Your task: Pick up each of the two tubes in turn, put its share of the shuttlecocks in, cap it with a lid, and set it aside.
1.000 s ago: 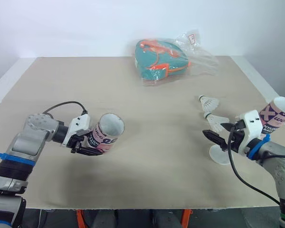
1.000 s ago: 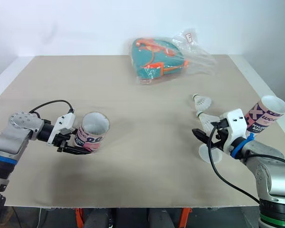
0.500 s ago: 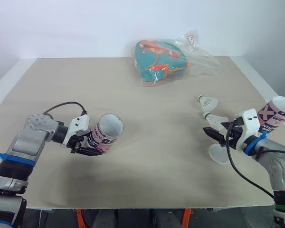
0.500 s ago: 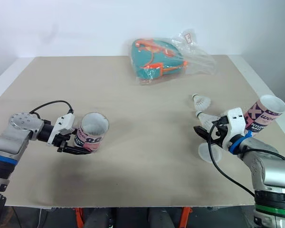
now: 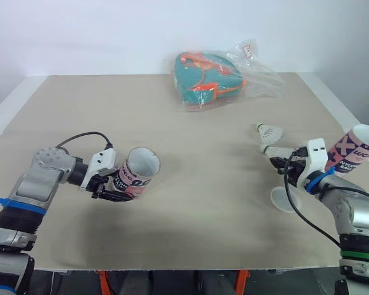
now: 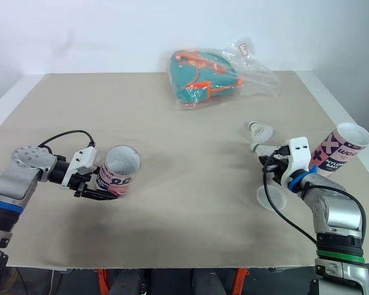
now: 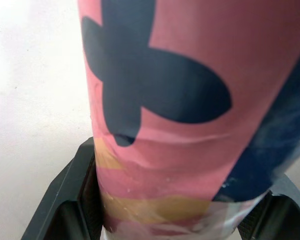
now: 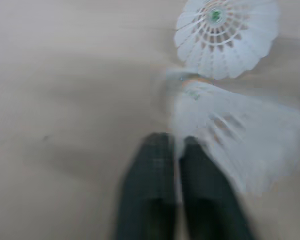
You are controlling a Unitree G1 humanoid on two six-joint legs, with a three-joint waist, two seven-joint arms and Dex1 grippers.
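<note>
Head cam first: the left gripper point(image 5: 111, 187) is clamped on the lower end of a pink-and-navy cardboard tube point(image 5: 137, 174), tilted with its open white mouth up, on the robot's left side of the beige tabletop point(image 5: 190, 160). On the right, the right gripper point(image 5: 278, 163) sits just beside a white feather shuttlecock point(image 5: 275, 151). A second white shuttlecock point(image 5: 270, 131) lies a bit farther back, a translucent round lid point(image 5: 285, 200) lies flat nearer the robot, and a second pink-and-navy tube point(image 5: 355, 150) leans behind that wrist. A teal-and-orange bag in clear plastic point(image 5: 212, 78) is at the far edge. Left wrist cam: black fingers point(image 7: 65, 200) hug both sides of the tube. Right wrist cam: two dark fingers point(image 8: 150, 190) are drawn nearly together, tips at the nearer shuttlecock's skirt; can't tell if they're pinching it.
</note>
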